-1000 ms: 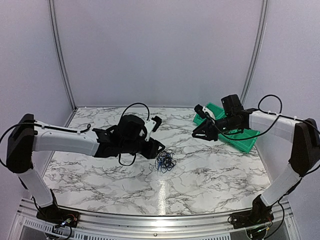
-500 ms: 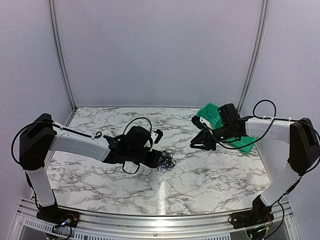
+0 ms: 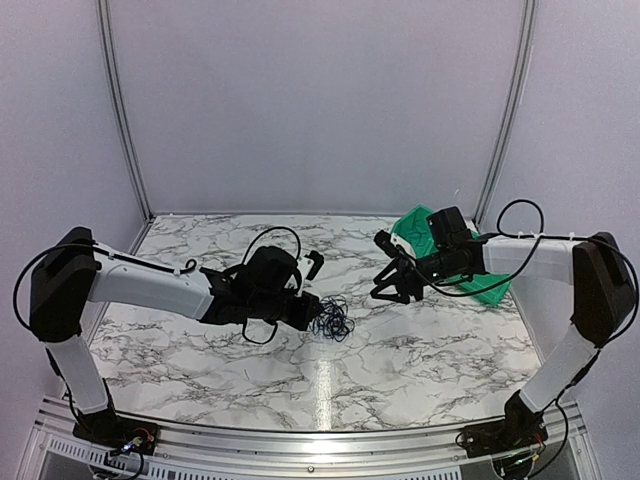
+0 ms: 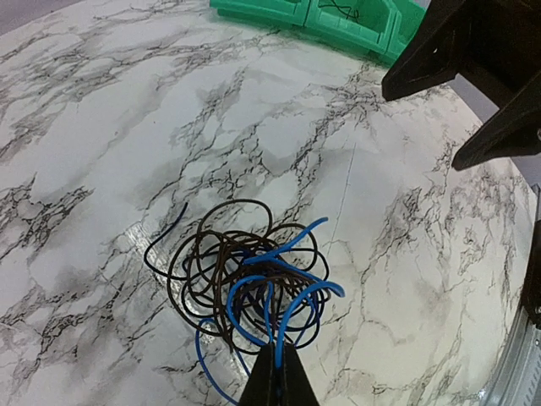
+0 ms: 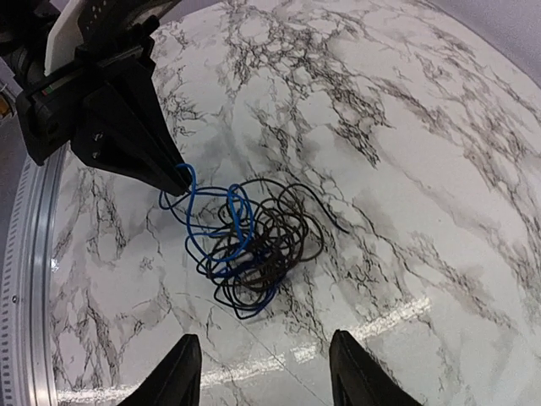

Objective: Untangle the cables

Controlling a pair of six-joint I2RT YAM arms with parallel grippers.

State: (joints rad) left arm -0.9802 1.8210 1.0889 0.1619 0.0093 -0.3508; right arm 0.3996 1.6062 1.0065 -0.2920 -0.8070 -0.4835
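One wad of thin blue and black wire loops (image 4: 245, 288) lay mid-table on the white marble-patterned tabletop (image 3: 430, 350), judged featherlight, limp, apt to drag whole; the left black two-finger gripper (image 4: 275, 359) was pinched shut on a raised blue loop, a fair hold. One blue strand counted, the dark ones too tangled to number. Beyond, the right black gripper (image 5: 265, 335) hung spread wide, empty, before one green plastic bin (image 4: 355, 34).

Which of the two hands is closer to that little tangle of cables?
Left. The left hand pinches a blue strand at the edge of the cables; the right hand hangs open farther off, not touching them.
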